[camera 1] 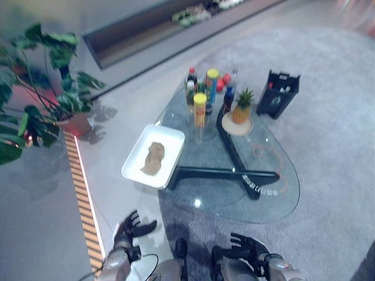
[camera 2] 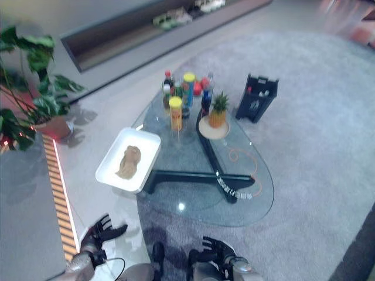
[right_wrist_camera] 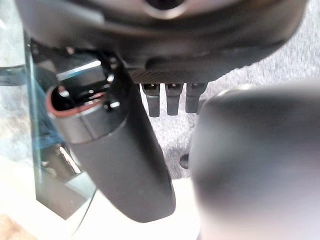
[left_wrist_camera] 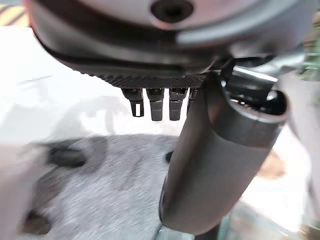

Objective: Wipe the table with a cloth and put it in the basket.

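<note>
A crumpled brown cloth [camera 1: 154, 158] lies inside a white rectangular basket [camera 1: 132, 170] that rests on the left edge of the glass table [camera 1: 246, 205]. Both hands hang low, short of the table's near edge and well apart from the cloth. My left hand [camera 1: 130, 227] is open over the pale floor, fingers spread. My right hand [camera 1: 249, 246] is open over the grey carpet, holding nothing. In the left wrist view the fingers [left_wrist_camera: 155, 102] are straight beside the thumb [left_wrist_camera: 220, 165]. The right wrist view shows straight fingers [right_wrist_camera: 170, 97] too, with the table's glass edge beside them.
Several bottles and cans [camera 1: 200, 108] crowd the table's far end beside a pineapple [camera 1: 241, 106] on a plate. An orange cord [camera 1: 263, 155] lies on the glass. A black caddy [camera 1: 278, 92] stands on the carpet at the right, a potted plant [camera 1: 41, 93] at the left.
</note>
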Available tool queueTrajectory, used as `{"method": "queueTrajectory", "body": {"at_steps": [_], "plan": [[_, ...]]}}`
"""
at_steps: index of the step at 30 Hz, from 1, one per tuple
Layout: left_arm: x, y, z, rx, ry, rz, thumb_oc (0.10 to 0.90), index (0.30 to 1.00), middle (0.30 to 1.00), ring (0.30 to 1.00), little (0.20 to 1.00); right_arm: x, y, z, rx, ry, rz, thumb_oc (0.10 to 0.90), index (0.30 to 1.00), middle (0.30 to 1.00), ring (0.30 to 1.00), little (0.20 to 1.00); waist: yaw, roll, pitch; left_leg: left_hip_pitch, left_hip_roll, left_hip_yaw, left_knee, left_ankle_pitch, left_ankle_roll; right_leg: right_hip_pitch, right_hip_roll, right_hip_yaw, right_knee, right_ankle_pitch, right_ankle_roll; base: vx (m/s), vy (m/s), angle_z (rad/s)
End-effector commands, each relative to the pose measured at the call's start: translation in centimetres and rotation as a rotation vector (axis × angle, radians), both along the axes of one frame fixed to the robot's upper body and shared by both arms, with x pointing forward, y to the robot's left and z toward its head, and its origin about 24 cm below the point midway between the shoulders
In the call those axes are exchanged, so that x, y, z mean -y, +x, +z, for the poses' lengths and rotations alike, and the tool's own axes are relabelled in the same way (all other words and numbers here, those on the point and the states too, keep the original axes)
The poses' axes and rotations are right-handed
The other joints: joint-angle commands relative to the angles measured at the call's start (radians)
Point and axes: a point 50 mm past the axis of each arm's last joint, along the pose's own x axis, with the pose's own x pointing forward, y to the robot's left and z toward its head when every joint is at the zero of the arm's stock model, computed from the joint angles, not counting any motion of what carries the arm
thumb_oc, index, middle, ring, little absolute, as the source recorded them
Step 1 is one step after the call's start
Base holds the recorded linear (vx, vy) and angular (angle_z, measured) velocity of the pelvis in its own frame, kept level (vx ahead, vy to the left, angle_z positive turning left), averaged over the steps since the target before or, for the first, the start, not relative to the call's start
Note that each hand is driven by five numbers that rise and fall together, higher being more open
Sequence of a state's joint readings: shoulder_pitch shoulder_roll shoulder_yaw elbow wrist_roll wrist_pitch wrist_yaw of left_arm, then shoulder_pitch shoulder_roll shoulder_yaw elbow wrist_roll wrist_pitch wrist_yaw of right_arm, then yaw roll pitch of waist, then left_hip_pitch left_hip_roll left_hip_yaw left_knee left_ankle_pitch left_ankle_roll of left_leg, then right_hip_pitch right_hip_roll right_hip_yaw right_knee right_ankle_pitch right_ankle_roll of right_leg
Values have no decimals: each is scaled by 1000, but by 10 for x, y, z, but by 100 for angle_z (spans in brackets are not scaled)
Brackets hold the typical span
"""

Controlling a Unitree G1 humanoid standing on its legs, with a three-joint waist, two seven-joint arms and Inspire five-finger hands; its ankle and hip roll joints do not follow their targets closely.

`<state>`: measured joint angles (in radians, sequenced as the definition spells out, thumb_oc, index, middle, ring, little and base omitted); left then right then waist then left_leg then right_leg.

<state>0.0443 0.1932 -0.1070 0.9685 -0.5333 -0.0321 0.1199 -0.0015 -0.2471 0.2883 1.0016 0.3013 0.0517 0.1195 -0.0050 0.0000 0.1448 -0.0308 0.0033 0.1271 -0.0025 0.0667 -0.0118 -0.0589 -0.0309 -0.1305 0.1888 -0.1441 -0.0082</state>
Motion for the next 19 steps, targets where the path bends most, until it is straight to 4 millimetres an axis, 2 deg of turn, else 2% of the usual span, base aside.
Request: {"method": "queueTrajectory", "body": {"at_steps": [1, 4, 5, 7, 12, 19], "plan": [[-8, -1, -1, -18, 28, 35, 800, 900, 900, 900, 900, -4, 4, 2, 75, -65, 38, 800, 900, 900, 900, 900, -14, -36, -31, 20, 30, -17, 55, -54, -23, 78, -22, -8, -172, 156, 27, 14, -12, -9], [1, -23, -14, -134, 3, -12, 800, 900, 900, 900, 900, -7, -8, -6, -10, -52, 19, 800, 900, 900, 900, 900, -23, -34, -52, 47, 41, -17, 25, -50, -25, 97, -22, -2, -191, 158, 35, 1, -4, -2], [1, -24, -15, -137, 4, -15, 800, 900, 900, 900, 900, -7, -9, -6, -15, -50, 20, 800, 900, 900, 900, 900, -23, -34, -51, 50, 42, -16, 22, -50, -25, 99, -22, -2, -193, 159, 35, 0, 0, 0], [10, -39, -22, -224, -37, -75, 800, 900, 900, 900, 900, -9, -26, -15, -139, -16, -5, 800, 900, 900, 900, 900, -28, -31, -64, 71, 49, -11, -6, -44, -25, 113, -23, -1, -212, 166, 42, 0, 0, 0], [15, -40, -24, -241, -64, -92, 800, 900, 900, 900, 900, -4, -47, -22, -267, 21, -105, 800, 900, 900, 900, 900, -25, -20, -82, 105, 52, -4, -42, -39, -26, 140, -24, -7, -235, 173, 50, 36, 12, -8], [13, -42, -24, -248, -89, -113, 800, 900, 900, 900, 900, -1, -54, -23, -303, -5, -87, 800, 900, 900, 900, 900, -21, -11, -90, 120, 46, -9, -60, -39, -21, 148, -30, -9, -241, 178, 56, 7, 19, -2]]}}
